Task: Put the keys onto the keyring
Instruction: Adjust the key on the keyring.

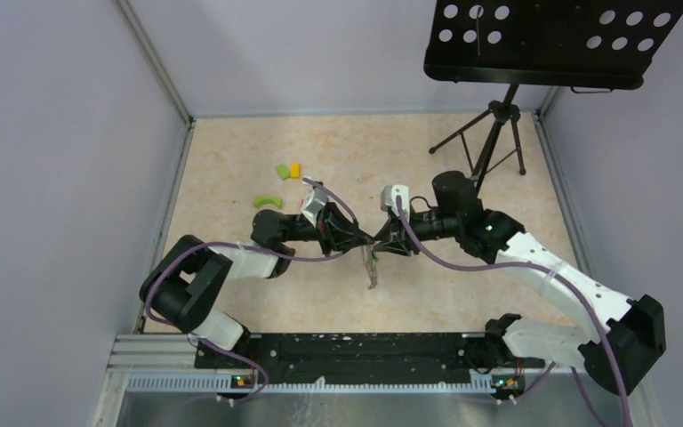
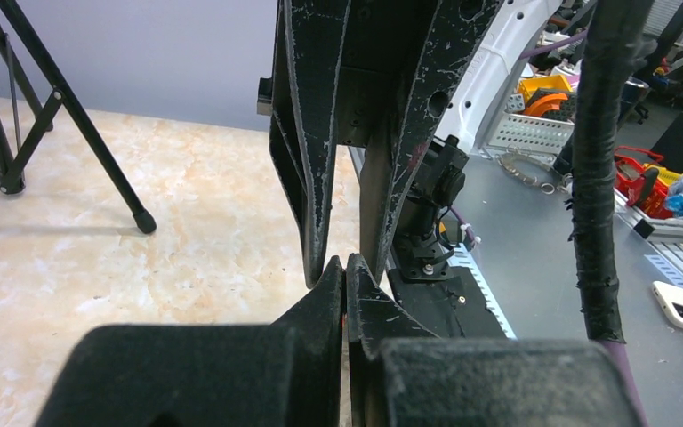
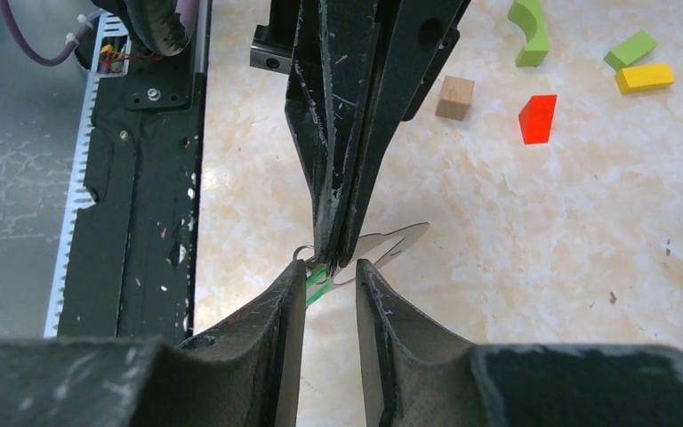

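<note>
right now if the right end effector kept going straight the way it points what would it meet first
Most likely the left end effector: its shut tips face the right end effector tip to tip, pinching a silver key with a green tag inside the right one's open jaws.

Left gripper point(image 2: 345, 261): jaws closed, tips touching. Right gripper point(image 2: 343, 274) faces it, fingers point(image 2: 316, 178) slightly apart, one on each side of those tips. Black tripod point(image 2: 18, 116) stands by the worktop's point(image 2: 142, 294) far edge.
</note>
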